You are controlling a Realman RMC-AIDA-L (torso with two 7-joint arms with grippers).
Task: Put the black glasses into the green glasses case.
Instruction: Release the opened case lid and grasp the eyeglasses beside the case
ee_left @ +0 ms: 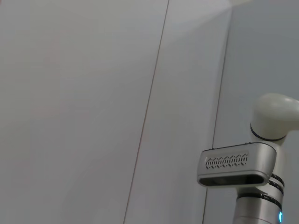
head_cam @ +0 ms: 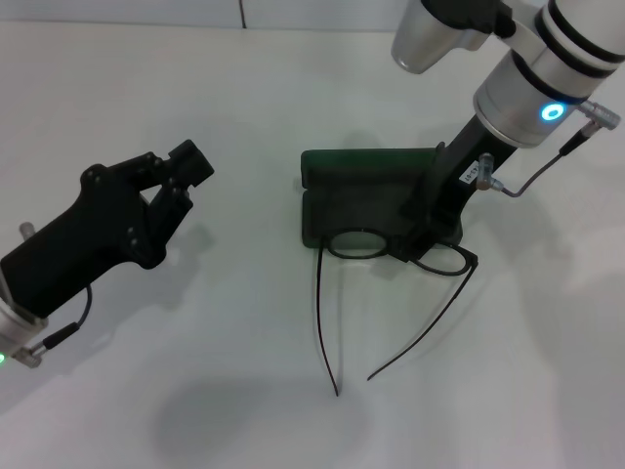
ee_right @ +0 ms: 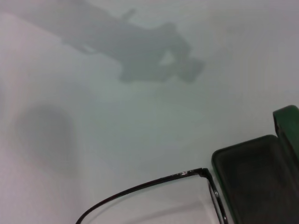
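The green glasses case (head_cam: 366, 191) lies open in the middle of the white table, seen in the head view. The black glasses (head_cam: 356, 242) sit at its near edge, lenses over the rim, with both long temple arms stretching toward me. My right gripper (head_cam: 415, 246) reaches down toward the frame near the bridge and is still partly open. In the right wrist view, one temple arm of the black glasses (ee_right: 149, 183) curves beside the green glasses case (ee_right: 254, 182) and its dark lining. My left gripper (head_cam: 186, 186) hovers nearly closed to the left, well apart from both.
The white table (head_cam: 195, 371) spreads around the case, with a wall seam at the back. The left wrist view shows only wall panels and a silver part of the right arm (ee_left: 233, 168).
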